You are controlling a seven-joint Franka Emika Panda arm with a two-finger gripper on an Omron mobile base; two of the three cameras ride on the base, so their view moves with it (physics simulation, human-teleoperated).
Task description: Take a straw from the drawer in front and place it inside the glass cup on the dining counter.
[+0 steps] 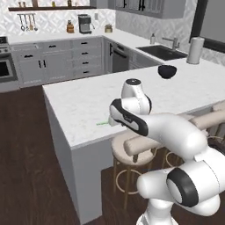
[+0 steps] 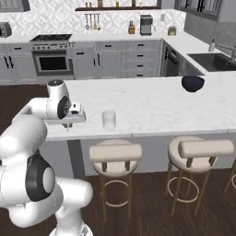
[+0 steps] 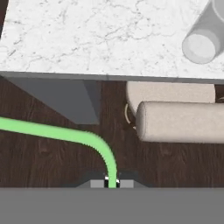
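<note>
My claw (image 3: pixel 112 183) is closed on the straw (image 3: pixel 65 133): in the hand view the pale green stick comes up from between my two finger tips, which sit almost together, then bends and runs off to the side. In the left base view a short green piece of it shows over the marble just left of my hand.

I hold it at the near edge of the dining counter (image 2: pixel 152 103), towards its left end. Looking along the claw, I see the counter's edge, the grey base below it, dark wood floor and a beige stool (image 3: pixel 175 113) tucked under the slab.

The glass cup (image 2: pixel 109 120) stands upright on the counter close to that near edge, a little to the right of my hand. In the hand view it sits off to one corner, its open mouth mostly cut off. Straw and cup are apart, with bare marble between them.

Farther right and farther back on the counter rests a dark bowl (image 2: pixel 192 83).

As I judge it, the fetching is done: the straw is out of the drawer and has been carried here. What is left is to bring its tip over the cup's mouth, lower it in and let go.
</note>
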